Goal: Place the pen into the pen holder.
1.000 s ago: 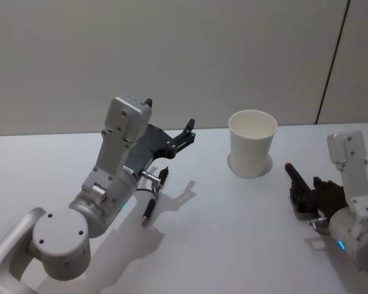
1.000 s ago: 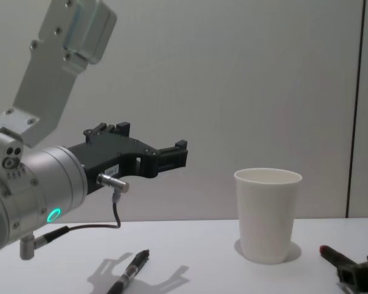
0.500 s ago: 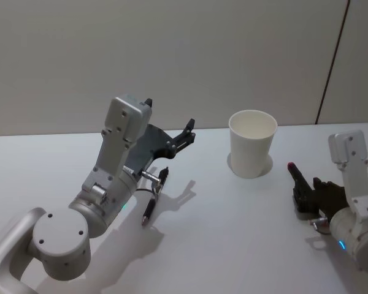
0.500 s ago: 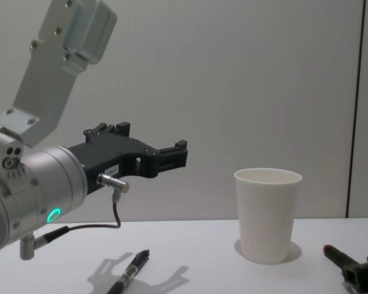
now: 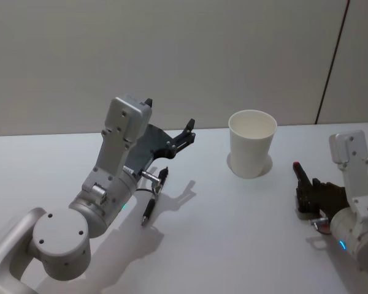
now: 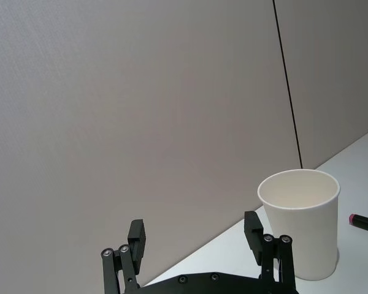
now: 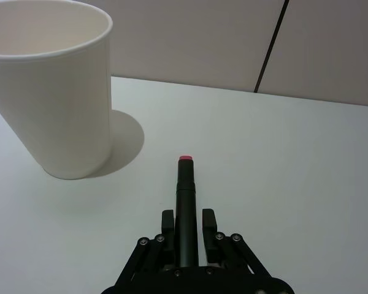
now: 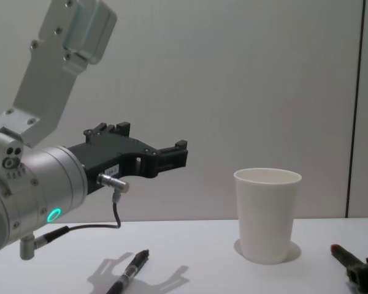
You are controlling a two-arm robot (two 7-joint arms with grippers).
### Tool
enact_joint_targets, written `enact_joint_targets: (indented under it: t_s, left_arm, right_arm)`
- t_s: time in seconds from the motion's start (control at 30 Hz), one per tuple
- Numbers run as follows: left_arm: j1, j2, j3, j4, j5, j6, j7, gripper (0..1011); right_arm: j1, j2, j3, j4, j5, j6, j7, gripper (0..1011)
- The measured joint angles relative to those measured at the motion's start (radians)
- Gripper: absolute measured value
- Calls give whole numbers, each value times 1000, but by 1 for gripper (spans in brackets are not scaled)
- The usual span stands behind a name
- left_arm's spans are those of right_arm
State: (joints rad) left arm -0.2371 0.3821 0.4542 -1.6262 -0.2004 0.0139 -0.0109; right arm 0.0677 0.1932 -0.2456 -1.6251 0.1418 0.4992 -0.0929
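Right wrist view: right gripper (image 7: 187,215) closing around pen (image 7: 185,180), seemingly low; lift over cup (image 7: 55,92) at eleven; left gripper (image 6: 195,228) agape at nine o'clock

pen holder (image 5: 252,144) stands on the table (image 5: 233,239), right of centre, toward the back edge. left gripper (image 6: 195,228) hangs above the table left of the holder, well apart, pointing toward it. right gripper (image 7: 187,215) is low at the table's right side, in front and right of the holder, with the pen (image 7: 186,180) between its fingers, tip toward the holder, not touching it. other pen (image 5: 148,212) lies flat on the table under the left arm.
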Motion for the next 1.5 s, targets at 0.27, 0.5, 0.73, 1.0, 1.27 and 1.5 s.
enact_joint_targets:
  t_s: [0.27, 0.5, 0.73, 1.0, 1.27, 1.5]
  left_arm:
    - [0, 0, 0, 0, 0, 0, 0, 1001]
    - [0, 0, 0, 0, 0, 0, 0, 1001]
    - [0, 0, 0, 0, 0, 0, 0, 1001]
    - [0, 0, 0, 0, 0, 0, 0, 1001]
    - [0, 0, 0, 0, 0, 0, 0, 1001]
    - [0, 0, 0, 0, 0, 0, 0, 1001]
  right_arm:
    - [0, 0, 0, 0, 0, 0, -1, 226]
    - [0, 0, 0, 0, 0, 0, -1, 192]
    - [-2, 0, 0, 2, -1, -13, 2, 185]
    - [-3, 1, 2, 6, -10, -89, 19, 185]
    - [-3, 3, 7, 9, -18, -200, 45, 185]
    - [2, 5, 12, 15, -21, -312, 73, 185]
